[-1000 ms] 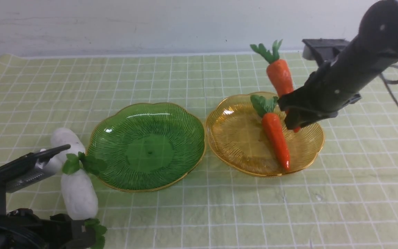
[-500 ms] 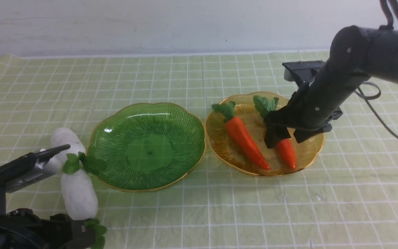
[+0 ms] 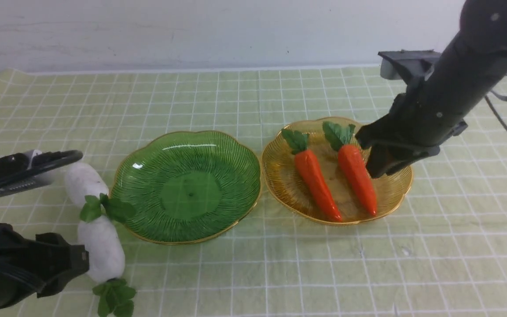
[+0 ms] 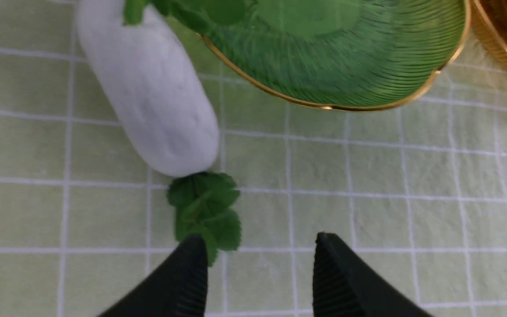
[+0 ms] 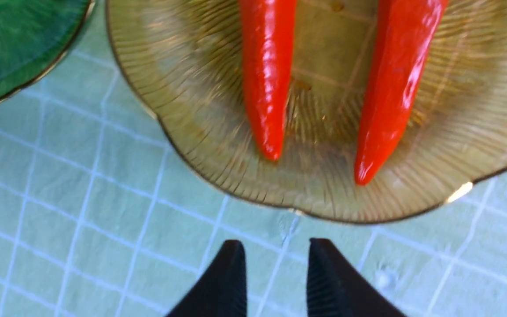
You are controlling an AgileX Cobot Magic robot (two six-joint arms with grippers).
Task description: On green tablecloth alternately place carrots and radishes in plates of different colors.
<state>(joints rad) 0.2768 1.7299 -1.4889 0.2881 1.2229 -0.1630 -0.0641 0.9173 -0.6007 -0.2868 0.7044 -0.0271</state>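
Two glossy orange toy carrots, one (image 3: 316, 182) beside the other (image 3: 358, 178), lie in the translucent amber ribbed plate (image 3: 280, 185) at centre right of the front view. The plate sits on the pale green grid-lined tablecloth (image 3: 244, 273). The carrots run nearly parallel, a little apart, with leafy tops toward the top of the frame. Their pointed tips aim at the plate's lower rim, slanting slightly to the lower right. The deep green ribbed plate (image 3: 187, 185) sits just to the left of the amber one.

At lower left, two plump white toy radishes lie end to end on the cloth beside the green plate, long axes running roughly top to bottom of the frame. The farther radish (image 3: 79, 178) points its leaf tuft down-frame, its leaves reaching the green plate's rim. The nearer radish (image 3: 101, 248) points its tuft at the bottom edge.

The right gripper (image 5: 275, 251) hangs over the amber plate's right side in the front view, its fingers pointing down. The right wrist camera shows them slightly parted and gripping nothing, over bare cloth just off the rim, with both carrot tips short of that rim. The left gripper (image 4: 258, 246) stands open and empty. Only the left wrist camera shows the nearer radish's leaves just by one black ribbed fingertip (image 4: 187, 273).
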